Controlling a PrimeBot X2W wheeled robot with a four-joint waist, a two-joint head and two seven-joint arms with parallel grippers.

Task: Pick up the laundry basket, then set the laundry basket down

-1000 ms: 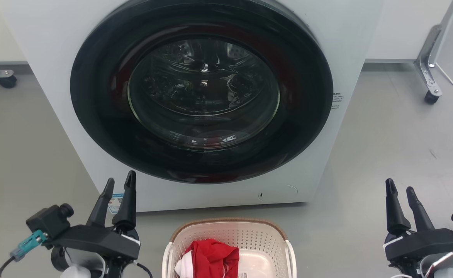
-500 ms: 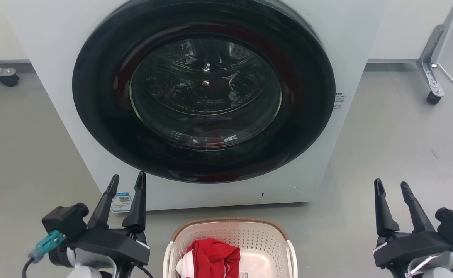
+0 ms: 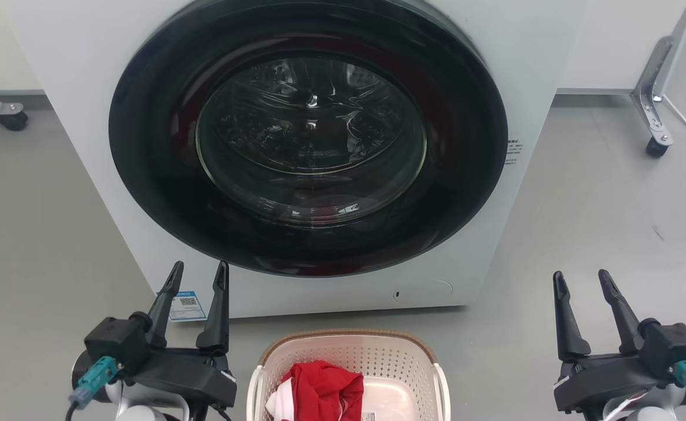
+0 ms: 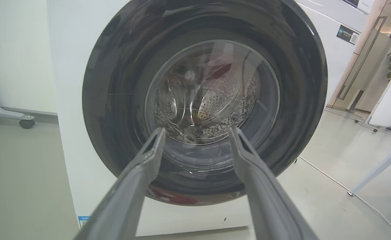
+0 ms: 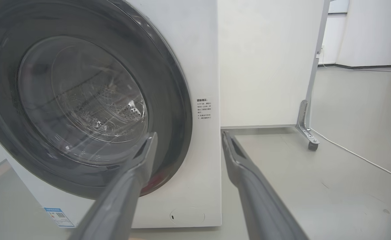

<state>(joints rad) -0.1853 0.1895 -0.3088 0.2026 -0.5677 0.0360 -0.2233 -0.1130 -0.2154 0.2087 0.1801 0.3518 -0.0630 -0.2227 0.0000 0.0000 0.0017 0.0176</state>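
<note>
With the laundry basket (image 3: pixel 348 336) on the floor (image 3: pixel 582 204), near and centred, the left gripper (image 3: pixel 200 269) and right gripper (image 3: pixel 580 275), both spread apart and empty, should lower evenly onto its side handles (image 3: pixel 441 383).

You're facing a white washing machine (image 3: pixel 307 158) with a dark round door, standing on a grey floor (image 3: pixel 600 222), with a pale wall (image 3: pixel 612 41) and a castered metal leg (image 3: pixel 650 99) behind.

We find the washing machine (image 3: pixel 530 64), its round door (image 3: pixel 307 134) closed, blocking the way just behind the laundry basket (image 3: pixel 348 354), while bare floor (image 3: pixel 495 351) leaves free passage on either side of the basket, between it and our left tool (image 3: pixel 199 268) and right tool (image 3: pixel 580 275).
</note>
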